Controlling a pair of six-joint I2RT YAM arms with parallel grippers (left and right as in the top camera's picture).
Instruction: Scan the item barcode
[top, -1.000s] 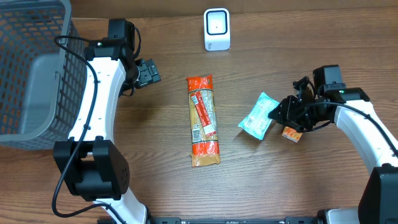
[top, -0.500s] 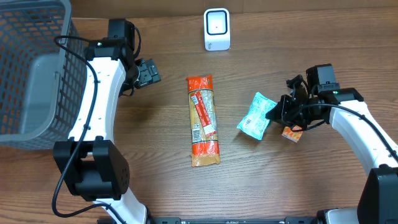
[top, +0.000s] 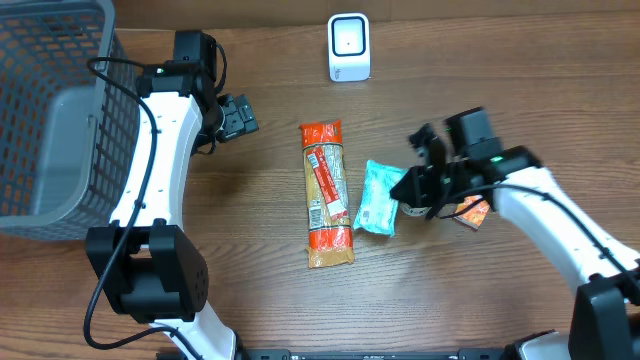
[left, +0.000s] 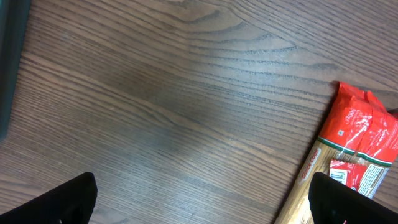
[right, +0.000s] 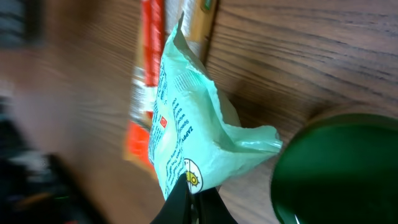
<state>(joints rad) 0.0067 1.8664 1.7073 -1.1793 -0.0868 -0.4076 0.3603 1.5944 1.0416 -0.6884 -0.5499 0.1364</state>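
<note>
Packet (top: 378, 211), mint green, is near the middle of the table (top: 250, 290), somewhat toward the right edge, with its left side just beside the pasta (top: 327, 194). The right gripper (top: 408, 190) is clamped on the packet's right end. In the right wrist view its fingers meet on a corner of the crumpled packet (right: 186, 130), whose printed face shows a small red mark and fine text too small to read. Whether the packet rests on the wood or hangs just above it cannot be told. An orange pack (top: 472, 213) lies just right of that gripper, partly under the arm. The white scanner (top: 349, 47) stands at the far edge, about midway along it, well apart from the packet. The pasta lies lengthwise, its red end toward the scanner. The left gripper (top: 238, 117) hangs over bare wood toward the far left, jaws wide apart and holding nothing. The pasta's red end (left: 357, 149) shows at the right of its wrist view. A plastic basket (top: 60, 40) fills the far left corner.
</note>
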